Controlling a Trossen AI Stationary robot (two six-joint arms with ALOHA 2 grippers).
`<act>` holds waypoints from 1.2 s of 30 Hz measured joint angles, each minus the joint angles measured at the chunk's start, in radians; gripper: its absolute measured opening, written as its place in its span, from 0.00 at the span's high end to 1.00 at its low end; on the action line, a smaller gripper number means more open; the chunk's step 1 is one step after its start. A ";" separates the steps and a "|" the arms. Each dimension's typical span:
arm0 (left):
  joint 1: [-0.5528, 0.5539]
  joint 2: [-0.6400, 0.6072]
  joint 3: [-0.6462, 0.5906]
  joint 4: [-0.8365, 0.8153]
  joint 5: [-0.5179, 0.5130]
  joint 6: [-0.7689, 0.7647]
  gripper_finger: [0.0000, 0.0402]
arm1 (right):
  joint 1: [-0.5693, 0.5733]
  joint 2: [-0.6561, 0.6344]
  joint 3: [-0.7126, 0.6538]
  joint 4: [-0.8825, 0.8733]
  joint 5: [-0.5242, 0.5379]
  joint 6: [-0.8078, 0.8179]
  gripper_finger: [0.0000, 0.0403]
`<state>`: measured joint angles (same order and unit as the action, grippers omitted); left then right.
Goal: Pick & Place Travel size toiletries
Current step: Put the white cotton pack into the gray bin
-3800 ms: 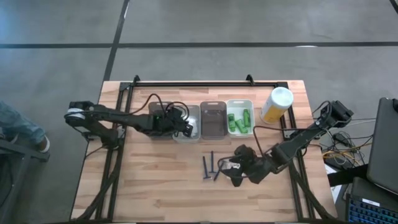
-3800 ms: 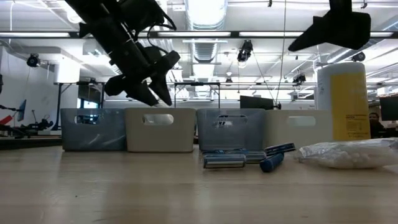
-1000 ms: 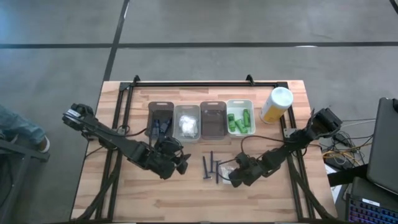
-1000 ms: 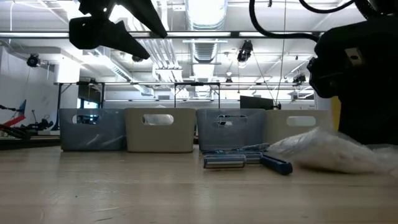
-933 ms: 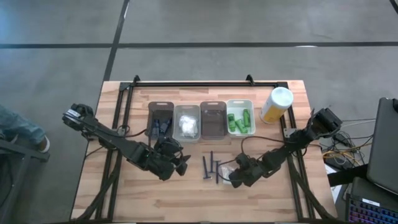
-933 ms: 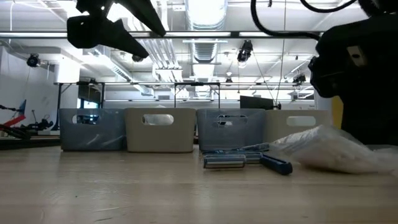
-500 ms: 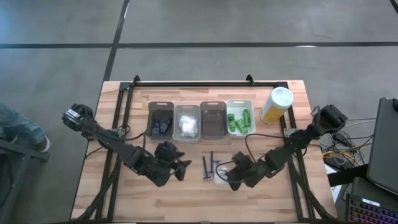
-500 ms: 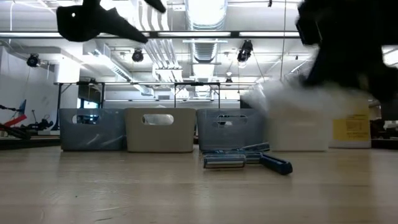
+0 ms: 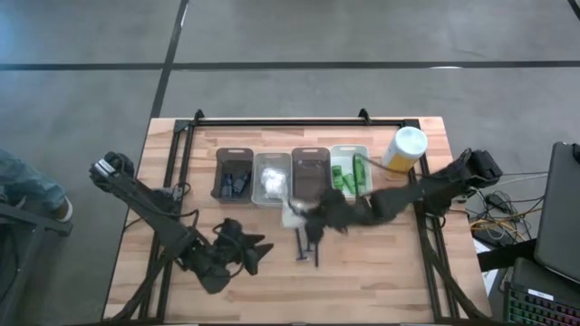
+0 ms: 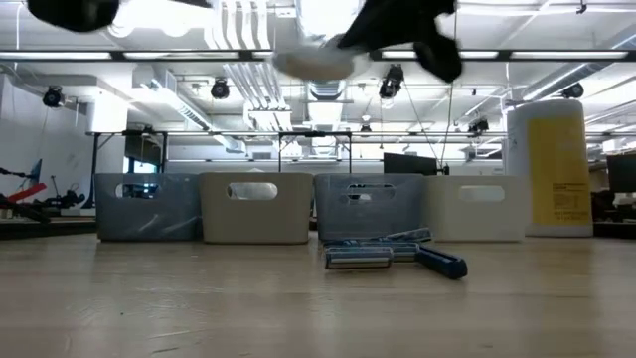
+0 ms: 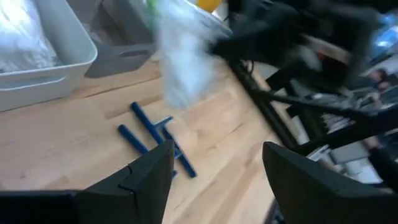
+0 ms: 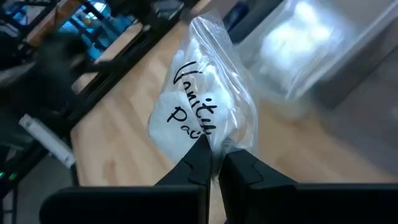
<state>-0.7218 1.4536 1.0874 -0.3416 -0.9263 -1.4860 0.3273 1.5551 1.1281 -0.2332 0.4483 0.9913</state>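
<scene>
Since 0.5 s ago: right gripper (image 12: 211,163) has swung from the razors up toward the bins, packet with it; left gripper (image 11: 214,171) has drawn back toward the table's near edge.

Right gripper pinches the packet (image 12: 202,115) by a fold of its wrap; bag hangs clear of the table, just in front of the white bin (image 9: 272,177) that already holds packets.

Left gripper part open, holds nothing, idle near the front.

Razors (image 9: 307,243) lie loose on the table (image 9: 390,272). Green bottles (image 9: 350,175) sit in the far-right bin.

Judgement: carry on over the white bin, centre the bag between its walls, lower before letting go; a thin pinch could slip.
</scene>
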 joint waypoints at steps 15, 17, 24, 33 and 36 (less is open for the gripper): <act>-0.060 0.000 0.056 -0.007 -0.071 -0.060 0.44 | -0.287 0.114 0.019 0.117 -0.233 -0.253 0.97; -0.059 -0.001 0.056 -0.034 -0.072 -0.066 0.44 | -0.291 0.167 0.051 0.120 -0.233 -0.277 0.97; -0.060 -0.023 0.056 -0.261 -0.071 -0.268 0.44 | -0.296 0.309 0.170 0.125 -0.231 -0.308 0.97; -0.068 -0.057 0.055 -0.373 -0.085 -0.252 0.44 | -0.291 0.287 0.207 0.068 -0.226 -0.295 0.97; -0.062 -0.075 0.055 -0.391 -0.105 -0.183 0.44 | -0.279 0.244 0.204 0.055 -0.224 -0.275 0.97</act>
<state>-0.7837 1.3787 1.1427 -0.7325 -1.0310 -1.6688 0.0480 1.7987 1.3321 -0.1787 0.2241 0.7162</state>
